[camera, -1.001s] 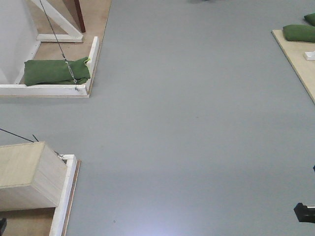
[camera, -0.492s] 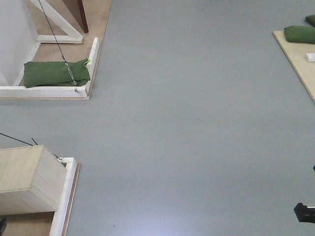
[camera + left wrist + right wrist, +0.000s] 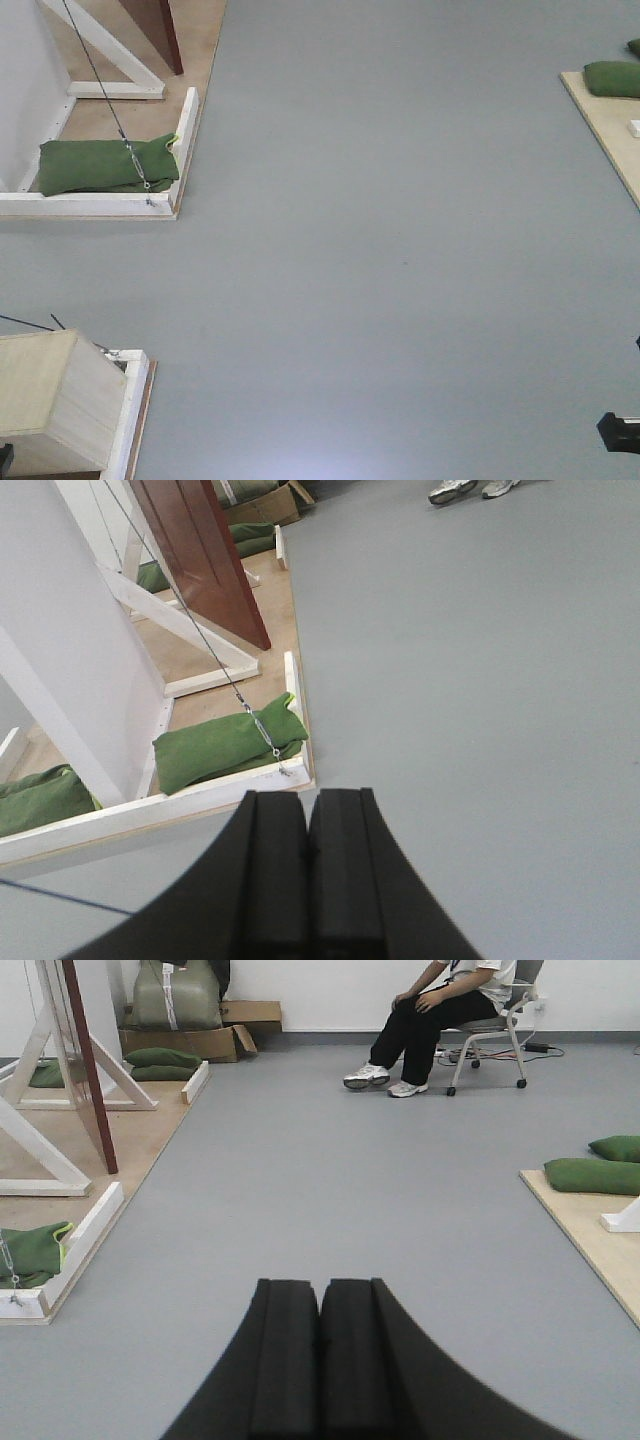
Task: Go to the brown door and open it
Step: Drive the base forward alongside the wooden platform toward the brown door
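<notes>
The brown door [image 3: 200,550] stands in a white frame on a plywood base at the left, its lower edge also in the front view [image 3: 155,30] and its thin edge in the right wrist view [image 3: 88,1070]. It is some way ahead across the grey floor. My left gripper [image 3: 308,805] is shut and empty, pointing at the base's near corner. My right gripper [image 3: 320,1290] is shut and empty over bare floor. No door handle shows.
A green sandbag [image 3: 105,165] and a steel guy wire [image 3: 100,85] sit on the door's base inside a white border [image 3: 185,140]. A pale wooden box [image 3: 55,405] is at near left. Another plywood base with sandbags [image 3: 612,78] lies at right. A seated person [image 3: 440,1010] is far ahead.
The whole scene has slid down and outward in the front view: the base has moved forward, and more of the brown door's lower edge shows at the top left.
</notes>
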